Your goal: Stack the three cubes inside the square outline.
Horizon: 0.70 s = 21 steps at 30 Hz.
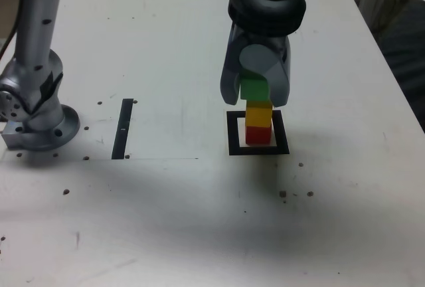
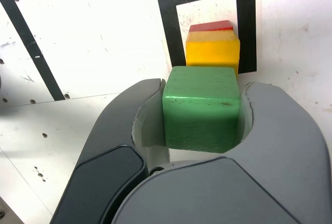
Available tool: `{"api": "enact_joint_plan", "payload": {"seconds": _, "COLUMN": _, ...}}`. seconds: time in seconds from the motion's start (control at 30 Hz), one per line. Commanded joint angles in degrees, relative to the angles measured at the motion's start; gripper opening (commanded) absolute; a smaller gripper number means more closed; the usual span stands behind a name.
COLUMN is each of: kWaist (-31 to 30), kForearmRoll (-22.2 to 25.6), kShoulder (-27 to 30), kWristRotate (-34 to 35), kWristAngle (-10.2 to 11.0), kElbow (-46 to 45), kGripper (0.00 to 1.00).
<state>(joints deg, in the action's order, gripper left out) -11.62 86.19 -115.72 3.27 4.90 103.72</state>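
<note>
A red cube [image 1: 258, 134] sits inside the black square outline [image 1: 232, 135] with a yellow cube [image 1: 259, 113] stacked on it. My gripper [image 1: 255, 98] is shut on the green cube [image 1: 254, 90], holding it directly over the yellow one; I cannot tell whether the two touch. In the wrist view the green cube [image 2: 202, 107] is clamped between the grey jaws of the gripper [image 2: 203, 86]. Beyond it show the yellow cube [image 2: 212, 53], a sliver of the red cube [image 2: 210, 26] and the square outline [image 2: 168, 27].
A narrow black strip [image 1: 123, 127] lies on the white table at the exterior view's left, near the arm's base [image 1: 36, 124]. The table's edge runs along the exterior view's right, with dark fabric [image 1: 406, 54] beyond it.
</note>
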Motion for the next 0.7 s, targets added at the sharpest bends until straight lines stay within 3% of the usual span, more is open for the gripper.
{"api": "enact_joint_plan", "payload": {"seconds": 0.0, "kWaist": 0.6, "kForearmRoll": -0.1, "kShoulder": 0.1, "kWristRotate": -0.6, "kWristAngle": -0.1, "kElbow": -0.1, "kGripper": 0.28}}
{"api": "enact_joint_plan", "payload": {"seconds": 0.67, "kWaist": 2.7, "kForearmRoll": -2.4, "kShoulder": -2.7, "kWristRotate": -3.1, "kWristAngle": -1.2, "kElbow": -0.5, "kGripper": 0.28}}
